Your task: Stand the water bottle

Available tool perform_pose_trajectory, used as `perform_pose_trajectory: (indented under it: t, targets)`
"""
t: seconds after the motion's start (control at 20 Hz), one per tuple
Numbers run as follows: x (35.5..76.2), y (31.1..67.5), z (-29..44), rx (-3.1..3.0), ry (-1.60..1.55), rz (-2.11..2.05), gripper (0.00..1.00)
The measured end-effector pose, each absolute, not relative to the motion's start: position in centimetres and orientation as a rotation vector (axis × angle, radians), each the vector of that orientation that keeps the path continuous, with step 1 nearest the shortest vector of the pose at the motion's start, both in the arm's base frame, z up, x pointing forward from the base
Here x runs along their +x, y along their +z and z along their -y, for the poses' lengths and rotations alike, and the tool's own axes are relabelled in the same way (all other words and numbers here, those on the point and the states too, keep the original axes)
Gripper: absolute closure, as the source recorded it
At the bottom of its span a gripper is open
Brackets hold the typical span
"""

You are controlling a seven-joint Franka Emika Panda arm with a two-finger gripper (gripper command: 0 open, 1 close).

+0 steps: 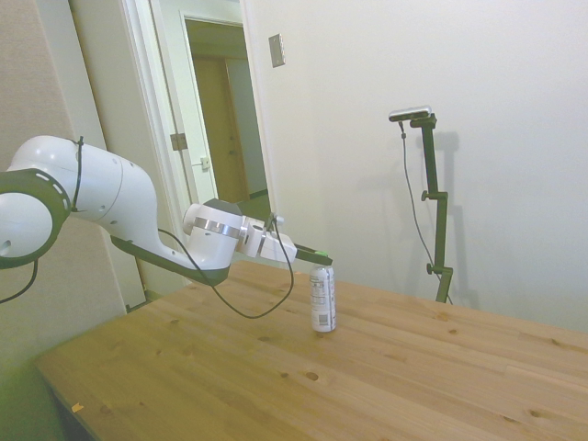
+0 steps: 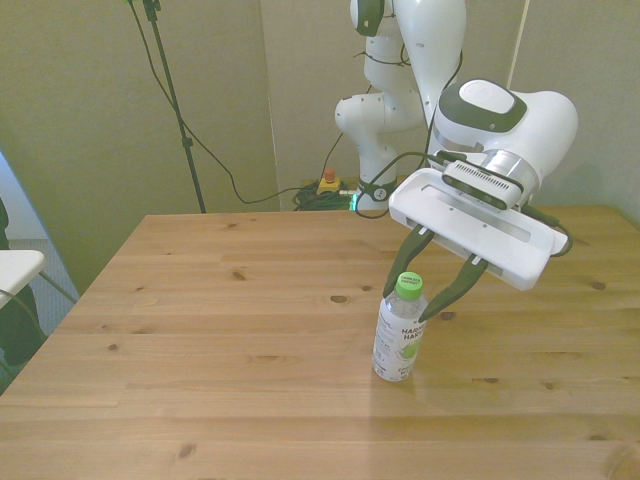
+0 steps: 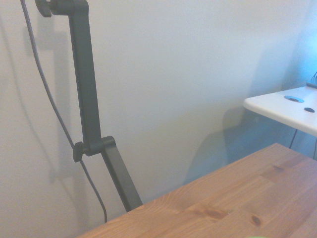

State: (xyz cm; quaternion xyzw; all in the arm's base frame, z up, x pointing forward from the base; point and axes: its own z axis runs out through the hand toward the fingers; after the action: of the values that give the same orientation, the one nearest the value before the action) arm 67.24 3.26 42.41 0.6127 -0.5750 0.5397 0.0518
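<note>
The water bottle (image 2: 401, 335) stands upright on the table (image 2: 200, 330), held between the closed fingers of the gripper (image 2: 428, 297).

The water bottle (image 2: 400, 336) stands upright on the desk (image 2: 200, 330), slim and clear, with a bright green cap and a white-grey printed label around its body.

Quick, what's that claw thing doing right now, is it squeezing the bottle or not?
Gripper: closed, its fingers gripping just below the green cap of the upright water bottle, squeezing it.
</note>
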Motion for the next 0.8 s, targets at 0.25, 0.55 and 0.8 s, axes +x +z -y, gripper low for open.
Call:
perform_pose_trajectory:
  t: [0.25, 0.55, 0.8]
  targets:
    - [66.5, 42.5, -3.7, 1.869, 1.642, 1.762, 0.0]
    - [65.7, 43.3, -3.7, 1.866, 1.649, 1.768, 0.0]
    - [64.7, 44.8, -3.5, 1.856, 1.65, 1.804, 0.0]
